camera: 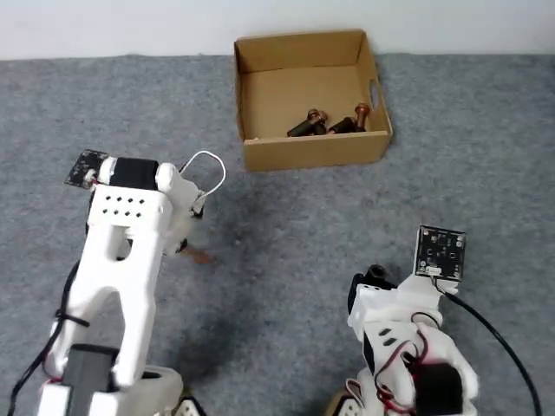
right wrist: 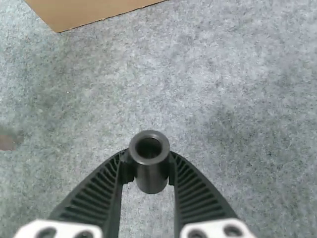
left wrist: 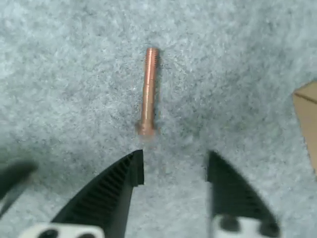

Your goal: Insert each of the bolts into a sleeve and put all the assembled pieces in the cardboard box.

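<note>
We work over a grey, felt-like counter [camera: 286,260]. In the high view the cardboard box [camera: 312,152] sits at 12 o'clock, with three assembled pieces [camera: 329,123] lying against its near wall. The left arm [camera: 121,260] stands at 8 o'clock and the right arm [camera: 408,338] at 5 o'clock.

The right claw [right wrist: 148,166] is clamped on a dark sleeve [right wrist: 149,158], pinched near the fingertips with its bore open towards the wrist camera. We think so shallow a hold could let the sleeve twist or slip once a bolt pushes into it.

The left claw [left wrist: 173,168] hangs with its jaws apart and empty, just short of the head of the last loose bolt [left wrist: 148,91]. That bolt lies flat on the counter, at about 8 o'clock from the middle of the high view.

The bolt is our main worry. It is thin and round, so one finger arriving first could roll it aside. A grip on the head alone would let the shank droop and miss the bore. The claw also sits slightly off the bolt's line, so closing now would likely catch nothing.
</note>
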